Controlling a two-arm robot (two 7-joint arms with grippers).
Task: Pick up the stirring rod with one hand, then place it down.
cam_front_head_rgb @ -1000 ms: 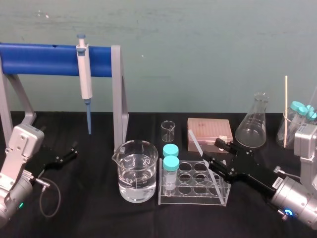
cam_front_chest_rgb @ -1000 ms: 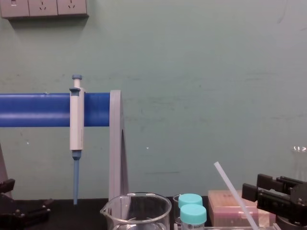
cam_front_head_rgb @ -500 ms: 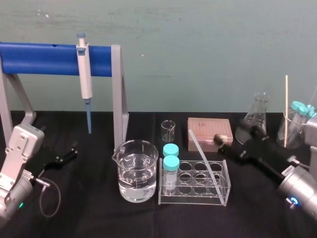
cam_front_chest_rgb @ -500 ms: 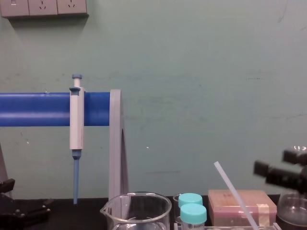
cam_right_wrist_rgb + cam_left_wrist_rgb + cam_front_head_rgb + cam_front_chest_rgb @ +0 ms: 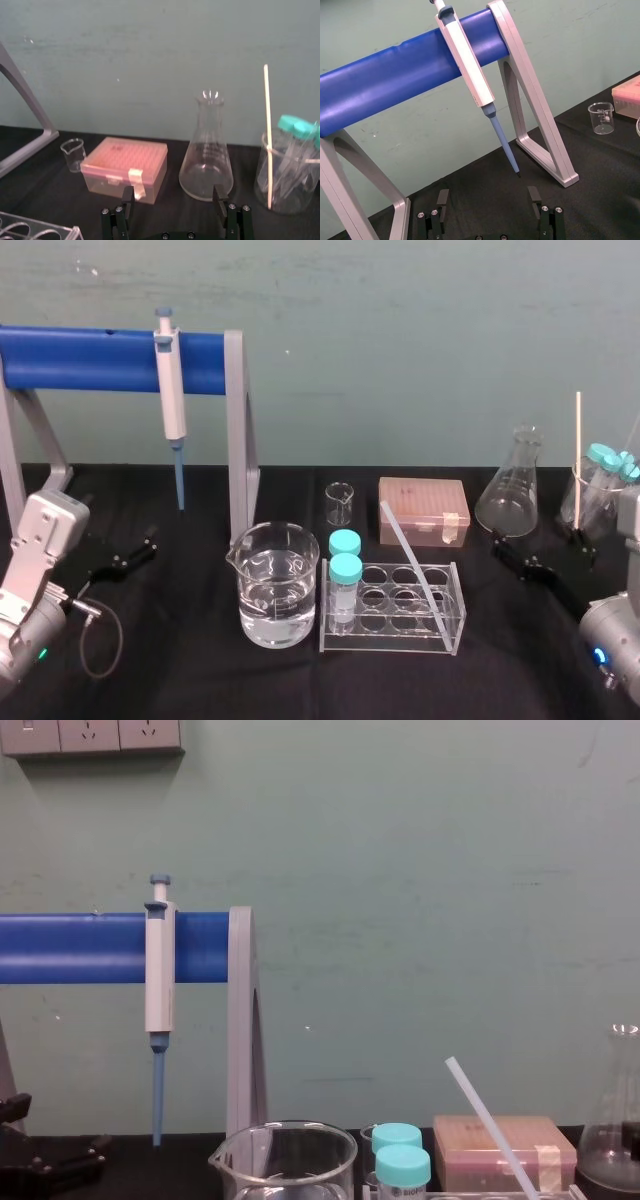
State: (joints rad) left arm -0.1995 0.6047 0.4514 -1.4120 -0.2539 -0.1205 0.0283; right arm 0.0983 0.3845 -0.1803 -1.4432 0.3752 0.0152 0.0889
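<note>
The stirring rod (image 5: 412, 555) is standing slanted in the clear tube rack (image 5: 390, 638), which sits near the front edge of the surface, about midway along it. Its foot is down at the rack's right end and its top tips toward the left, free in the air with nothing gripping it. Over by the right edge, the right gripper (image 5: 538, 545) hangs low above the surface, well apart from the rod. The right wrist view shows its fingers (image 5: 128, 199) spread wide with nothing between them, pointing toward a pink box (image 5: 125, 165), a glass flask (image 5: 206, 165) and a jar (image 5: 287, 180) that holds teal-capped tubes and a thin wooden stick (image 5: 267, 135). Across at the left edge, the left gripper (image 5: 125, 558) sits parked low, fingers (image 5: 442, 200) also wide apart and empty. It faces a stand with a blue bar (image 5: 395, 85), where a white-and-blue pipette (image 5: 470, 75) hangs tip down. Back in the middle, two teal-capped tubes (image 5: 345, 570) stand in the left end of the rack, and a beaker of water (image 5: 278, 585) sits just beside it on the left. A small empty beaker (image 5: 340, 503) stands behind them, next to the pink box. From the chest view the rod (image 5: 490, 1125) rises at a slant in front of that box.
</note>
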